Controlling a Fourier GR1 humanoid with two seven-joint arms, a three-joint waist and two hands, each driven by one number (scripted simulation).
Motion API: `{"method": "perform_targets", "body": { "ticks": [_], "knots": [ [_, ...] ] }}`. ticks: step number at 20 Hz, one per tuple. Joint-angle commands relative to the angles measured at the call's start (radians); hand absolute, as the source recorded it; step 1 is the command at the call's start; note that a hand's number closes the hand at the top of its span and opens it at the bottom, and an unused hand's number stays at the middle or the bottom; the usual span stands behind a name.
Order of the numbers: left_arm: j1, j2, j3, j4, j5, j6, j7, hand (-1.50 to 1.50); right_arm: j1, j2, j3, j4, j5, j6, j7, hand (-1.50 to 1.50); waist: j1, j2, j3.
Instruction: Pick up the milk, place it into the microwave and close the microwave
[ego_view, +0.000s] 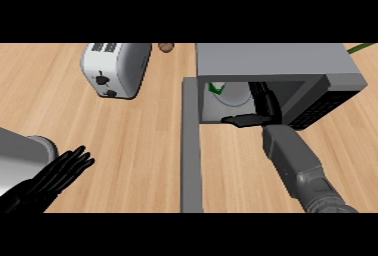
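The grey microwave stands at the upper right with its door swung open toward me. Inside the cavity lies the milk, white with a green mark, partly hidden by the roof. My right hand reaches into the cavity just right of the milk, fingers straight and thumb spread to the left; whether it touches the carton I cannot tell. At the lower left my left hand rests open, fingers pointing up.
A white toaster stands at the upper left on the wooden counter. A small brown object lies to the right of its far end. A grey metal object sits at the left edge by my left hand.
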Motion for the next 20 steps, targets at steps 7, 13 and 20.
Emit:
{"method": "perform_targets", "body": {
  "ticks": [7,13,20],
  "knots": [
    [-0.060,-0.013,-0.128,0.062,-0.233,0.088,-0.116,1.50,0.292,0.053,0.097,-0.118,0.040,-0.020,-0.046,-1.50,-0.053,-0.018,-0.004],
    [-0.117,-0.013,-0.179,0.136,-0.371,0.119,-0.179,1.50,0.537,-0.004,0.119,-0.245,0.035,0.045,-0.156,-1.50,-0.066,-0.013,-0.005],
    [-0.174,-0.013,-0.334,0.207,-0.552,0.171,-0.278,1.50,0.755,-0.065,0.125,-0.473,-0.020,0.162,-0.144,-1.50,-0.066,-0.010,-0.006]
  ]
}}
